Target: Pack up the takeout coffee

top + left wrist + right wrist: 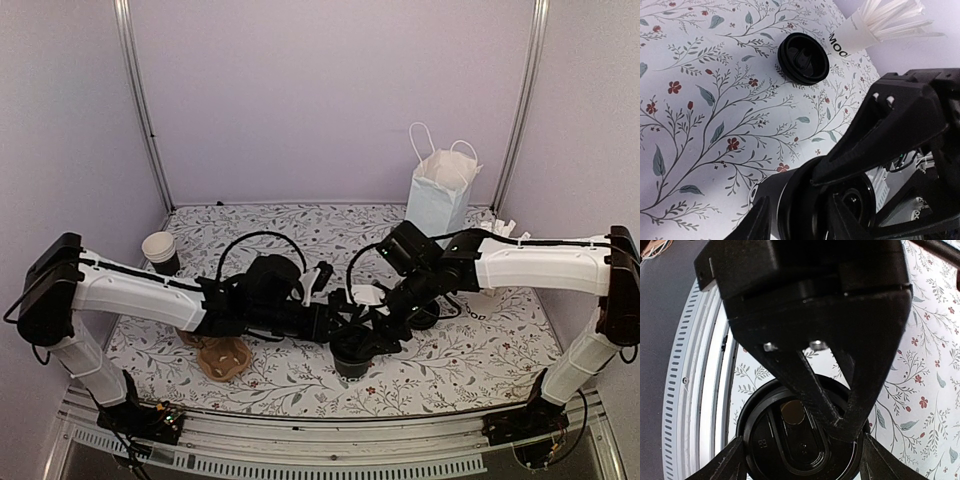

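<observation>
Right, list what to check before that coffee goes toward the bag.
1. Lid on the takeout coffee: ok, it covers the cup; seated all round, cannot tell.
2. Right gripper fingers flank the cup: ok; firm hold, cannot tell.
3. Left gripper at the lid's rim: ok; whether it pinches, cannot tell.
4. Paper bag upright: ok; its mouth is open: ok.
5. Spare lid lies apart from the cup: ok.
</observation>
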`<state>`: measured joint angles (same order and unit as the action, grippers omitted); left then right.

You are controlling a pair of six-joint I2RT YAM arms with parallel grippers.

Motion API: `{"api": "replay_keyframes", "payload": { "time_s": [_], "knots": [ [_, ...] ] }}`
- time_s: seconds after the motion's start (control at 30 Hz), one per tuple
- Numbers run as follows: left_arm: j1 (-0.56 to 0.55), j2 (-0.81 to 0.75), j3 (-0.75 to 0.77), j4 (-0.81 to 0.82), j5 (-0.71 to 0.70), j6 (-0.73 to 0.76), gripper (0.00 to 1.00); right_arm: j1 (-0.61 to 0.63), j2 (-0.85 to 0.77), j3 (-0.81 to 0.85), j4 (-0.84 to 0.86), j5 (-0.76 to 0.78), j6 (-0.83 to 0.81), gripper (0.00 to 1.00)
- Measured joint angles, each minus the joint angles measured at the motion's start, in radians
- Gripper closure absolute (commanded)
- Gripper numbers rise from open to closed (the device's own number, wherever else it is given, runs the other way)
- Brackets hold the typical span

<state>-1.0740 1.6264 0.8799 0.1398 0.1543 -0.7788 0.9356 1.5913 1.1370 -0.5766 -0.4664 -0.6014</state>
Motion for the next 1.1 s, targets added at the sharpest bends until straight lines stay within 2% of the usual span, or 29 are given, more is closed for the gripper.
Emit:
{"api": "replay_keyframes", "payload": {
  "time_s": [0.13,0.33,0.4,0.7,0.97,1.1],
  "knots": [
    [-0.005,-0.024,-0.017,-0.018,-0.034,0.009,0.33,0.000,0.000,-0.002,0.012,0.029,0.000,0.28],
    [-0.004,-0.074,-0.082,0.014,-0.048,-0.009,0.29,0.006,0.001,-0.009,0.073,0.100,0.008,0.28],
    [-0.004,-0.062,-0.084,0.030,-0.031,-0.021,0.31,0.006,0.000,-0.012,0.095,0.123,0.015,0.27],
    [0.006,0.046,-0.031,0.092,-0.002,-0.103,0.49,-0.018,-0.011,-0.017,0.089,0.132,0.068,0.23],
    [0.008,0.074,-0.009,0.106,0.007,-0.109,0.52,-0.113,-0.080,0.020,0.071,-0.067,0.090,0.23],
    [0.008,0.084,0.002,0.105,0.013,-0.108,0.53,-0.131,-0.119,0.046,0.087,-0.106,0.106,0.27]
  ]
}}
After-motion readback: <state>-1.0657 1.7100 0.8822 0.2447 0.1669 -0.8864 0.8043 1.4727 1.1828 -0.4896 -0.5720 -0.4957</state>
